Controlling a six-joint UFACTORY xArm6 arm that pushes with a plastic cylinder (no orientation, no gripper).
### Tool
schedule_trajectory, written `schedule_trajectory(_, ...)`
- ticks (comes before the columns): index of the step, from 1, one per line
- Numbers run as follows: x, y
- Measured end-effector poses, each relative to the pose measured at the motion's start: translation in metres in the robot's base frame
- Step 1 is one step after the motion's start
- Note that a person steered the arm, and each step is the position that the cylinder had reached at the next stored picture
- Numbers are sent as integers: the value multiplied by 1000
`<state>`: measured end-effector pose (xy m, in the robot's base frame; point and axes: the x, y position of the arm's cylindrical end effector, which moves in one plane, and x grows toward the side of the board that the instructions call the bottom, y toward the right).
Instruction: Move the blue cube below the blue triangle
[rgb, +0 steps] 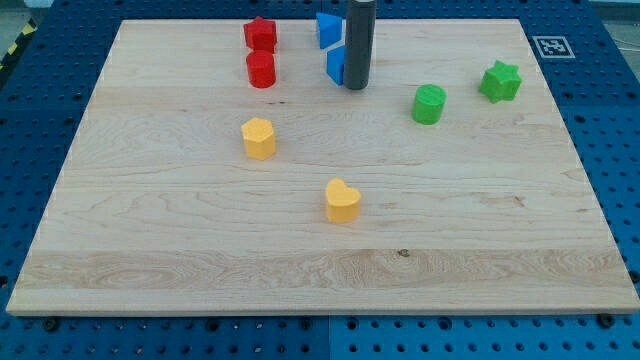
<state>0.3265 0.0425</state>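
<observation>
The blue triangle (327, 29) sits near the view's top edge of the wooden board, a little left of the rod. The blue cube (335, 66) lies just below it, partly hidden by the rod. My tip (356, 86) rests on the board against the cube's right side, slightly lower than the cube.
A red star (260, 33) and a red cylinder (261, 69) stand left of the blue blocks. A green cylinder (429, 104) and a green star (500, 81) are at the right. A yellow hexagon (258, 138) and a yellow heart (342, 200) lie in the middle.
</observation>
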Motion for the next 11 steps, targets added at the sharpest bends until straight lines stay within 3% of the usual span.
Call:
schedule_trajectory(2, -6, 39)
schedule_trajectory(4, -35, 40)
schedule_trajectory(7, -35, 2)
schedule_trajectory(10, -34, 7)
schedule_trajectory(11, -14, 12)
